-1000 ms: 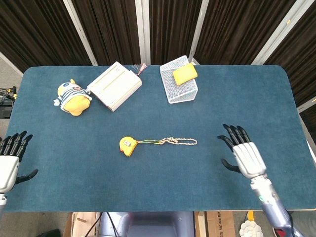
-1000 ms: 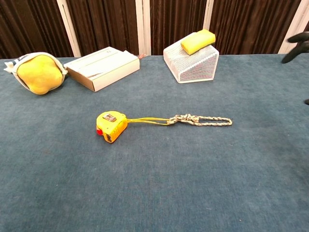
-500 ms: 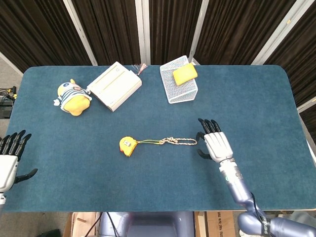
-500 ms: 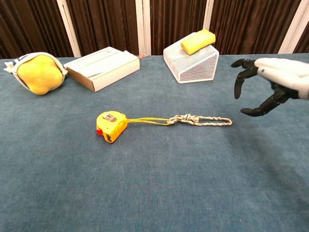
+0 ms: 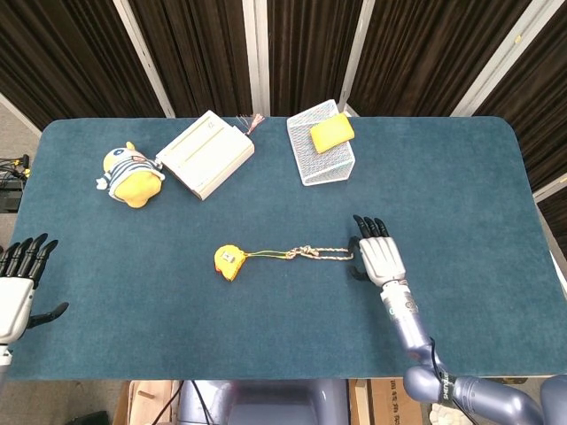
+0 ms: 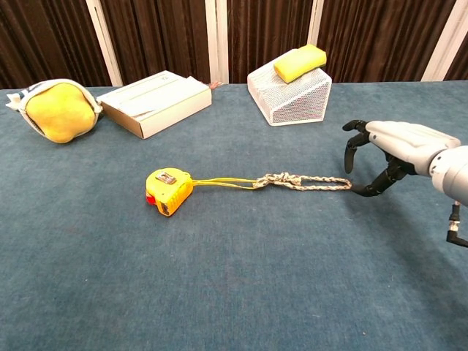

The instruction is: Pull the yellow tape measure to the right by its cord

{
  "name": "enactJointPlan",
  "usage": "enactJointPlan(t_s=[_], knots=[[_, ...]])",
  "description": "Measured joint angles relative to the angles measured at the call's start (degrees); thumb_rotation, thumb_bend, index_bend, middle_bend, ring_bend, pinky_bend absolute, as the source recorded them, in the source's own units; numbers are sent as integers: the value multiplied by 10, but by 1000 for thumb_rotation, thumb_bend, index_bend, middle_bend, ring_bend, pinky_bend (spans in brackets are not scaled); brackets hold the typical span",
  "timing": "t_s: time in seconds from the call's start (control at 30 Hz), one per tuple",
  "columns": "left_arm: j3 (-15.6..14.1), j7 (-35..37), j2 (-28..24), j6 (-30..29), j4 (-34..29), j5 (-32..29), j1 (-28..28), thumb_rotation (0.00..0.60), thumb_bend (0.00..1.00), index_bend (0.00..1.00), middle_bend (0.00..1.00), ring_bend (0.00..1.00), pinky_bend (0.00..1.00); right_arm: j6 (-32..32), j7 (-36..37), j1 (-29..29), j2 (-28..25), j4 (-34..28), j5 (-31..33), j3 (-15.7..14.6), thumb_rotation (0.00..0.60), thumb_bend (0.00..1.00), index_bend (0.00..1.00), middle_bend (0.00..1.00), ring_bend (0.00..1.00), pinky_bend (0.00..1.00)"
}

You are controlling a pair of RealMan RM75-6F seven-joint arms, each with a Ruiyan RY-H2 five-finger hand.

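Observation:
The yellow tape measure (image 5: 229,262) (image 6: 168,191) lies in the middle of the blue table. Its cord (image 5: 319,254) (image 6: 303,181) runs out to the right, yellow at first, then braided with a knot and an end loop. My right hand (image 5: 378,257) (image 6: 395,148) hovers just right of the loop's end, open, fingers curved downward and thumb close to the loop; it holds nothing. My left hand (image 5: 16,283) is open at the table's near left edge, far from the tape measure and absent from the chest view.
A white mesh basket (image 5: 321,150) (image 6: 291,93) with a yellow sponge (image 5: 330,133) (image 6: 300,63) on it stands at the back. A white box (image 5: 205,153) (image 6: 153,102) and a yellow plush toy (image 5: 131,174) (image 6: 57,110) sit at the back left.
My right hand has moved left and down across the table, from the right side to the end of the cord's loop. The tape measure and cord have not moved.

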State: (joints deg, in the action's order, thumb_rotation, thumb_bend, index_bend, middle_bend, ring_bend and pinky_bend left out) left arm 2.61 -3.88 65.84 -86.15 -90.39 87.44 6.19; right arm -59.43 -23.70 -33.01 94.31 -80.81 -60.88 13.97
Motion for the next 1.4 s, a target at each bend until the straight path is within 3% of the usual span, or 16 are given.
enactJointPlan(t_s=[0.3,0.5,1.4], knots=[[0,6,0,6,0,-3,2,600,0,0,0,0,0,6,8,-18,36,44,12,2,600,330,509,83,0,0],[0,12,-2,8,0,-4,3,600,0,0,0,0,0,10,8,-25,46,67,23,4,600,396,530,87,0,0],[0,13,-3,14,-4,-10,5,600,0,0,0,0,0,9,18,-24,54,82,42,-2,600,401,553,97,0,0]])
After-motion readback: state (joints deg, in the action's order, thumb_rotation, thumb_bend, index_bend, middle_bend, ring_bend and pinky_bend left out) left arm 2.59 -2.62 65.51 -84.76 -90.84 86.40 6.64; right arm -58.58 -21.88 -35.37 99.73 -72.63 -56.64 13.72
